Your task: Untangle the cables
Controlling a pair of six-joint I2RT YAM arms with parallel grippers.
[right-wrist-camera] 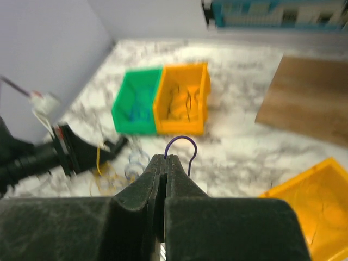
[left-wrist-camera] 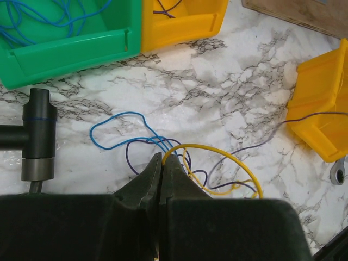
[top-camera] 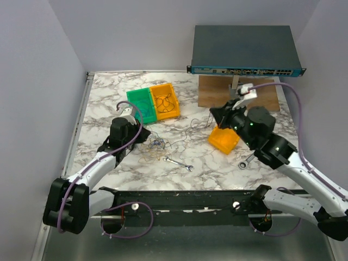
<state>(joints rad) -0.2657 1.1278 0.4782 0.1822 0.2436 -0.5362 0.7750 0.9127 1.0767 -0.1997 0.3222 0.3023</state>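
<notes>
1. We see a marble table [top-camera: 109, 92] carrying everything, with a network switch [top-camera: 244, 46] raised at its far right.
2. A wooden board [top-camera: 217, 92] lies below the switch.
3. The green bin [top-camera: 130, 97] and a yellow bin [top-camera: 163, 87] stand touching side by side at the far left. Blue wire lies in the green one and dark wire in the yellow one.
4. A second yellow bin [top-camera: 223, 140] sits tilted at the right, well apart from the pair.
5. The left gripper [left-wrist-camera: 162, 157] is low over the table. Its fingers are closed on a yellow cable.
6. The right gripper [right-wrist-camera: 165, 159] is above the lone bin, its fingers pinched on a purple cable [right-wrist-camera: 182, 137] that loops up from the tips.
7. One wrench [top-camera: 178, 163] lies just beside the tangle.
8. The tangle itself lies on the table centre, between the two arms.
</notes>
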